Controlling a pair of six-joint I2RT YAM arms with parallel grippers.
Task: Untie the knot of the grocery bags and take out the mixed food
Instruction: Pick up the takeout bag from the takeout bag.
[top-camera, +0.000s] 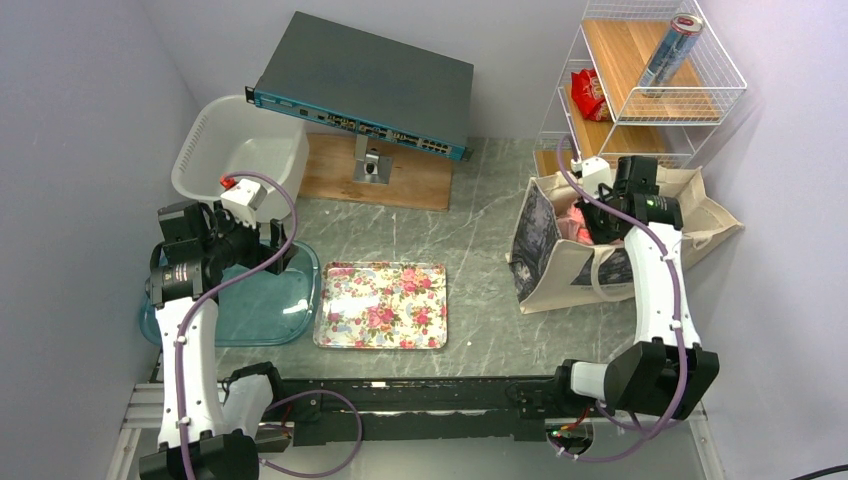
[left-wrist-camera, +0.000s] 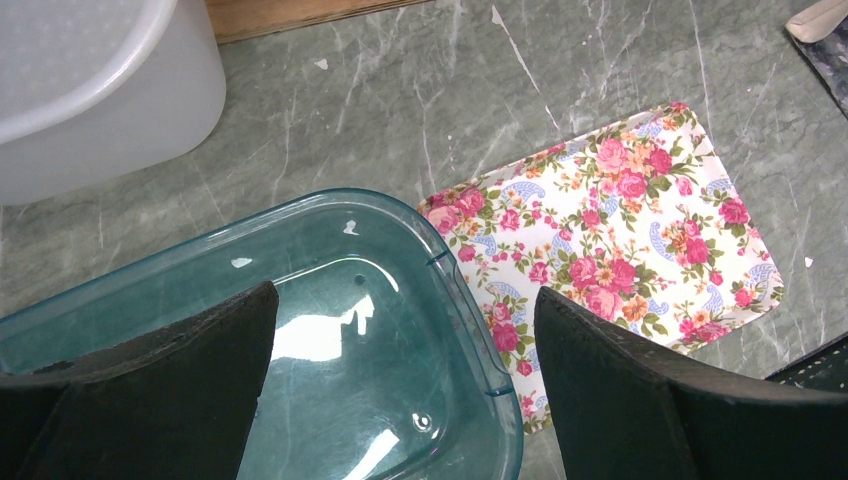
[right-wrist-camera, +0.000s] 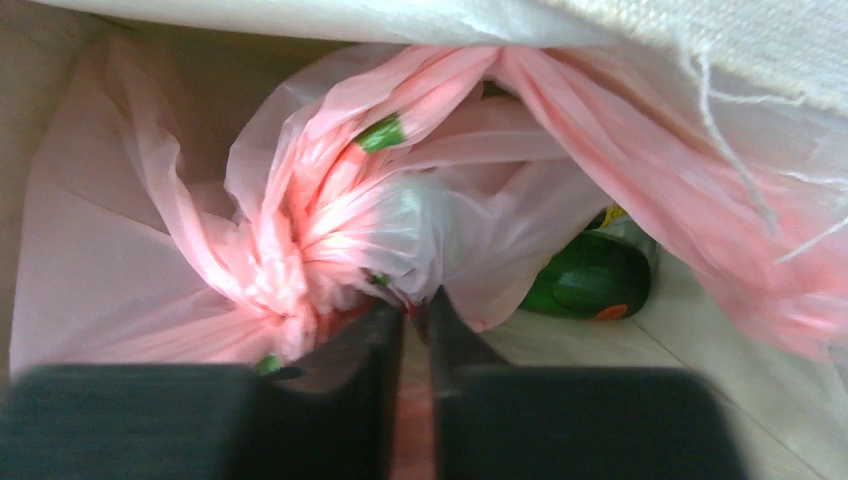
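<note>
A: Where is the small bunched pink knot found, and how is the right pincer set?

B: The knot is seen just ahead of the tips and slightly to their left, at the top of the thin translucent pink plastic bag, which is sunk inside the beige canvas tote. The jaws are pressed together. A strip of pink film is visible in the slit between them, so a fold of the bag just under the knot appears to be pinched.

A: How should the bag be expected to handle?

B: It is judged light, limp and slippery, and the film could be stretched or torn if pulled hard. A loose tail of the knot ought to be taken rather than the tight lump, which would only be cinched further. A dark green glass bottle, ahead and to the right of the tips, is hard, heavier and breakable, so the bag should not be jerked.

A: And the left pincer?

B: It is spread wide and nothing is held. A clear teal plastic tub lies below it, with a flowered rectangular tray ahead to its right
</note>
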